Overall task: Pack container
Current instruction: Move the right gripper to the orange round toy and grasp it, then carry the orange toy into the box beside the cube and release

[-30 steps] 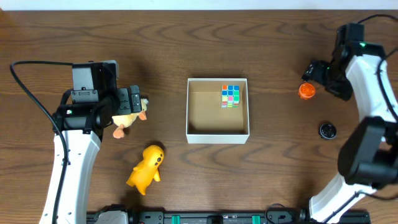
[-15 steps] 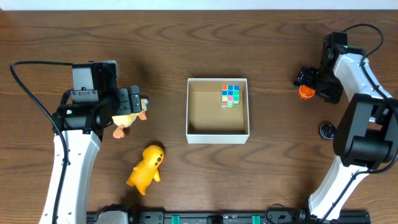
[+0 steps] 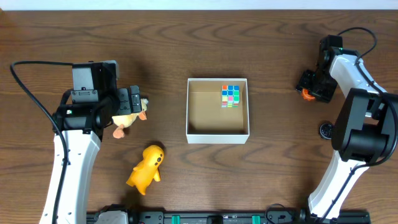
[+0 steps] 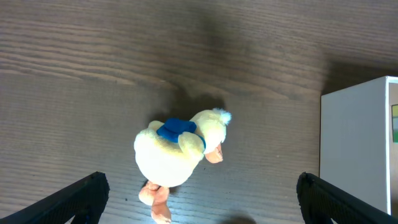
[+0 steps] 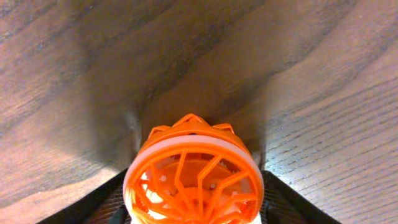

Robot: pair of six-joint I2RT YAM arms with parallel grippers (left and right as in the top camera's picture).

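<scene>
The container [image 3: 217, 135], a square white-walled box with a brown inside, stands mid-table and holds a multicoloured cube [image 3: 231, 96]; its wall shows in the left wrist view [image 4: 354, 149]. My left gripper [image 3: 127, 102] is open high above a pale plush duck with a blue scarf [image 3: 127, 118]. In the left wrist view the fingers [image 4: 202, 190] stand wide either side of the duck [image 4: 177, 152]. My right gripper [image 3: 309, 84] is at the far right, closing round an orange spoked wheel toy [image 3: 305, 95]. In the right wrist view the wheel [image 5: 194, 168] fills the space between the fingers [image 5: 194, 208].
A yellow soft figure [image 3: 146, 168] lies on the table in front of the left arm. A small black round object [image 3: 328, 130] lies near the right arm's elbow. Cables loop behind both arms.
My right gripper has moved left and down over the orange wheel toy, which now sits between its fingers and is mostly covered from above. The left arm has not moved.
</scene>
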